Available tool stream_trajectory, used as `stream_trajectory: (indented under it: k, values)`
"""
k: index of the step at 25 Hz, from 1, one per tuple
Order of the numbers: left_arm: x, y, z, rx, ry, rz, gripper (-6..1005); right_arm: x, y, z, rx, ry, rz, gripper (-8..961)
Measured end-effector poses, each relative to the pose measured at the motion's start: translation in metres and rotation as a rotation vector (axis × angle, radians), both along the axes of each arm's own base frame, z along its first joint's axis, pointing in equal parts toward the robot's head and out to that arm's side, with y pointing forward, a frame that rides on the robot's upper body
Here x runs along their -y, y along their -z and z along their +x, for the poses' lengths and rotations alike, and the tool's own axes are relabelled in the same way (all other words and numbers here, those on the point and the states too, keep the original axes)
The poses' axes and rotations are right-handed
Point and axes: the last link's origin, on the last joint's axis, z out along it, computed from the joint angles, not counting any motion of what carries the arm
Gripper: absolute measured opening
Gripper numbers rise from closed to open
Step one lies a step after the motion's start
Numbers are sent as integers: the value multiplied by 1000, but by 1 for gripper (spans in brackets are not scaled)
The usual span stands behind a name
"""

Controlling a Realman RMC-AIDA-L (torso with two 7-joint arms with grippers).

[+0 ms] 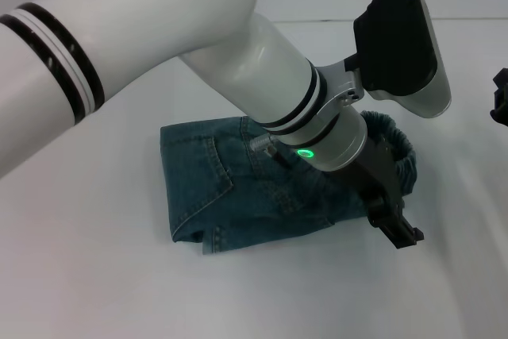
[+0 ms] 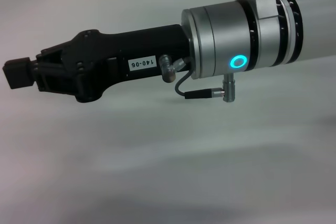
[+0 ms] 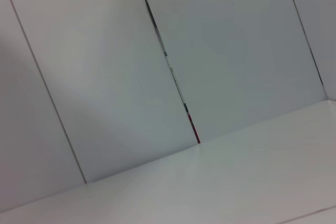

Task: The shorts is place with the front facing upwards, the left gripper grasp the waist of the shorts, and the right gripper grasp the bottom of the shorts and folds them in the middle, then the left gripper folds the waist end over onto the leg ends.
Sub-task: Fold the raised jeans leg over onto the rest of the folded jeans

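Note:
The blue denim shorts [image 1: 230, 188] lie on the white table, folded in half lengthwise, with the gathered waist [image 1: 401, 152] at the right end and the leg ends at the left. My left arm reaches across them. Its black gripper [image 1: 397, 232] sits low by the near corner of the waist end. The fingers are open, with no cloth between them. In the left wrist view my right gripper [image 2: 18, 73] shows from the side over bare table. Only a black piece of my right gripper [image 1: 500, 99] shows at the right edge of the head view.
The white table [image 1: 95, 275] spreads around the shorts on all sides. The right wrist view holds only grey wall panels [image 3: 105, 77] and a pale flat surface below them.

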Motion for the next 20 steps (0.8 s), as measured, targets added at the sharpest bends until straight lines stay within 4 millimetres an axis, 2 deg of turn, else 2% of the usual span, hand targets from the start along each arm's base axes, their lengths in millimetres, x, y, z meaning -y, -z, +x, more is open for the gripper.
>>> stream_trajectory:
  k: [6,20]
  values:
    - [-6,-1,-1,5,8,37,917,0,0,0,0,0,-1,2]
    - [-36,-13,-3,50,-2,209,917,1,0,1,3,1,-4,3]
